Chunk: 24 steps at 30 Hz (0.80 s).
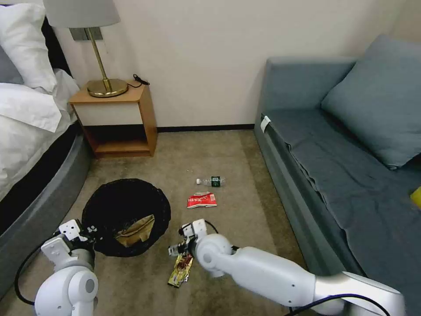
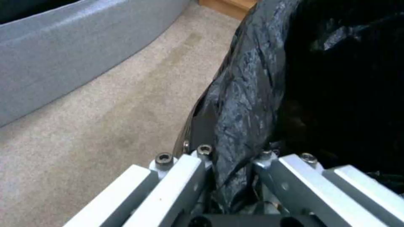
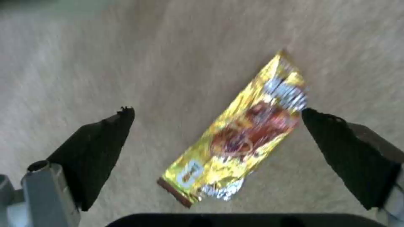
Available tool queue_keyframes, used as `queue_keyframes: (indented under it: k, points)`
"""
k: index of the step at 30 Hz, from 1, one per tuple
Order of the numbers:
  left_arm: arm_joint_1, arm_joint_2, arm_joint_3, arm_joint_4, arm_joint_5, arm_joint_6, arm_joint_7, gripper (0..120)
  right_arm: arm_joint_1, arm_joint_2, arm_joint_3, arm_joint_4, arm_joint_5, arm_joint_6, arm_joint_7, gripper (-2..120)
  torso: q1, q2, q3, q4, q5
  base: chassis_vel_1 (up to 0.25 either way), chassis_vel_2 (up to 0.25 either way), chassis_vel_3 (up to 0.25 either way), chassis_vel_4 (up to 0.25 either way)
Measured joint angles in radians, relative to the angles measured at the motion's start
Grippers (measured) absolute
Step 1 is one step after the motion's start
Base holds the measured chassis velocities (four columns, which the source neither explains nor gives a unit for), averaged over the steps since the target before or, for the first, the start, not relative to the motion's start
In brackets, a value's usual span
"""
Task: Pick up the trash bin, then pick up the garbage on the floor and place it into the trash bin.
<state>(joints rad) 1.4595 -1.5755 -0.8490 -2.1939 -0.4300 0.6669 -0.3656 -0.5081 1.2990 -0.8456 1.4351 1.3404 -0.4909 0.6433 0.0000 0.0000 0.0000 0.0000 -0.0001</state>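
The trash bin (image 1: 127, 210), lined with a black bag (image 2: 252, 94), stands at the lower left, and my left gripper (image 1: 90, 230) (image 2: 231, 164) is shut on its near rim. A crumpled brown paper bag (image 1: 137, 230) lies inside it. The gold snack wrapper (image 1: 180, 268) (image 3: 244, 132) lies flat on the carpet. My right gripper (image 1: 177, 250) (image 3: 217, 113) hangs open just above it, with one black finger on each side. Farther out lie the red-and-white packet (image 1: 201, 199) and the clear bottle (image 1: 211, 181).
A bed (image 1: 30, 131) runs along the left, its grey base (image 2: 63, 56) close to the bin. A wooden nightstand (image 1: 118, 118) with a lamp stands at the back wall. A grey sofa (image 1: 342, 166) lines the right, with a yellow object (image 1: 416, 196) on its seat.
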Motion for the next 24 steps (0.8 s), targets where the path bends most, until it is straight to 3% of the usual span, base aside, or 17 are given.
queue_keyframes:
  k: [14, 24]
  points:
    - [0.003, -0.011, 0.001, 0.003, 0.015, -0.007, 0.002, 2, -0.02, 0.09, -0.074, -0.207, -0.097, 0.052, -0.072, 100, 0.0, 0.0, 0.0, 0.0, 0.0001, 0.0, 0.0, 0.0, 0.0]
    - [0.003, -0.019, 0.009, 0.005, 0.027, -0.007, 0.003, 2, -0.043, 0.106, -0.08, -0.271, -0.188, 0.079, -0.107, 100, 0.0, 0.0, 0.0, -0.0002, 0.0001, 0.0, 0.0, 0.0, 0.0]
